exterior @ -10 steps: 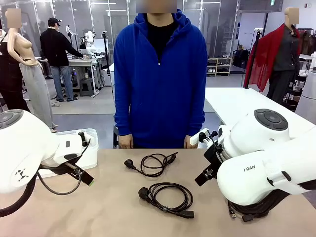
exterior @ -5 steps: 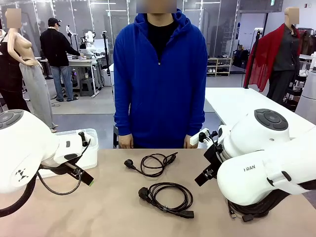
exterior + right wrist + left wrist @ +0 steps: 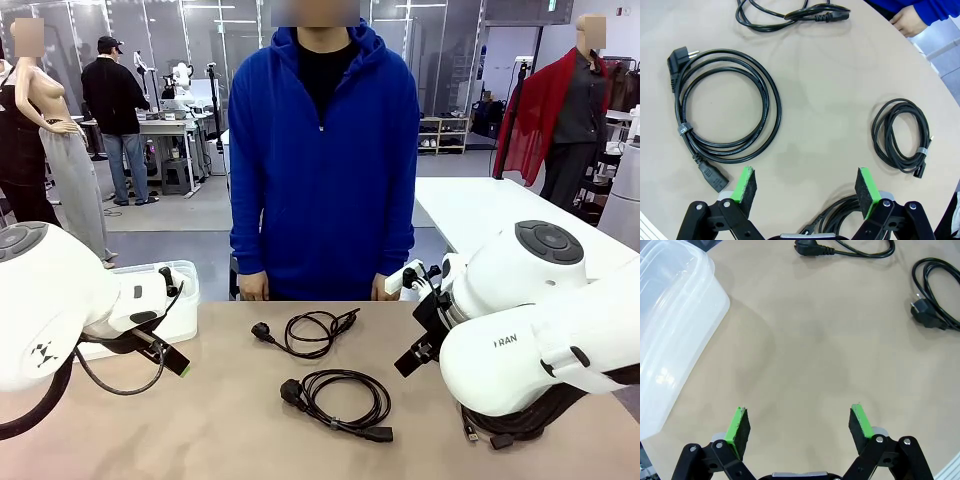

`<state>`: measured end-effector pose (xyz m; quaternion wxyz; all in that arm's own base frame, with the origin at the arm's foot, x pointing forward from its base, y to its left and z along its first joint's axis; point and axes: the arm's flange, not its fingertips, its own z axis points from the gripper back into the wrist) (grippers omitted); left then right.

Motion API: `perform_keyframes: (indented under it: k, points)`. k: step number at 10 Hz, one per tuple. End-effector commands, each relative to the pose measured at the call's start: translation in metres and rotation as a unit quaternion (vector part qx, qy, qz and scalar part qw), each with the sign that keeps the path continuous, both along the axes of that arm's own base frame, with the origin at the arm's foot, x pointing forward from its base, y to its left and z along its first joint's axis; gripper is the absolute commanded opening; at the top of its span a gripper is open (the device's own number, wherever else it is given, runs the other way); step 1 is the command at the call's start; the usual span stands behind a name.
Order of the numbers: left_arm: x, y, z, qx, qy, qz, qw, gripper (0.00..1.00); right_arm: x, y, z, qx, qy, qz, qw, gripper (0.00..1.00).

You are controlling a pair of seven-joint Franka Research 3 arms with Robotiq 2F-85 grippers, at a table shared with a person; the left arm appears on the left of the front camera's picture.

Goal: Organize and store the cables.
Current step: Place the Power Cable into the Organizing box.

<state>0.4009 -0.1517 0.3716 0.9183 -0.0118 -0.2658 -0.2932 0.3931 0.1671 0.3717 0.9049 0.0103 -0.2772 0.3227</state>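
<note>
Two coiled black cables lie mid-table: a far cable (image 3: 310,332) near the person and a larger near cable (image 3: 338,398). In the right wrist view the large coil (image 3: 722,110) lies ahead to the left and the far cable (image 3: 790,12) at the top. A smaller coiled cable (image 3: 902,134) lies to the right, and another cable (image 3: 832,217) shows low between the fingers. My right gripper (image 3: 805,186) hangs open above the table, holding nothing. My left gripper (image 3: 799,425) is open over bare tabletop, with the far cable's plug (image 3: 807,247) and the near cable (image 3: 935,295) far ahead.
A clear plastic container (image 3: 175,290) stands at the table's left, and in the left wrist view the container (image 3: 670,330) is left of the fingers. A person in a blue hoodie stands at the far edge, hands (image 3: 255,287) resting by the table.
</note>
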Motion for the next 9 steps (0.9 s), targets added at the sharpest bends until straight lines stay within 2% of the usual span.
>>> perform_keyframes:
  k: [1,3,6,8,9]
  points:
    - [0.000,0.000,0.000,0.000,0.000,0.000,1.000,1.00,0.002,-0.004,0.013,-0.008,-0.005,0.005,1.000,1.00]
    - [0.002,0.011,0.028,0.000,-0.001,-0.007,1.000,1.00,0.005,-0.010,0.045,-0.002,-0.009,0.005,1.000,1.00]
    - [-0.017,0.028,0.076,-0.047,0.004,-0.097,0.994,1.00,0.005,-0.026,0.095,0.009,0.037,0.039,0.999,1.00]
    - [-0.037,0.050,0.114,-0.076,0.008,-0.138,0.988,1.00,-0.005,-0.047,0.137,0.031,0.055,0.051,0.997,1.00]
    - [-0.045,0.063,0.132,-0.076,0.008,-0.148,0.986,1.00,-0.010,-0.061,0.155,0.034,0.052,0.056,0.996,1.00]
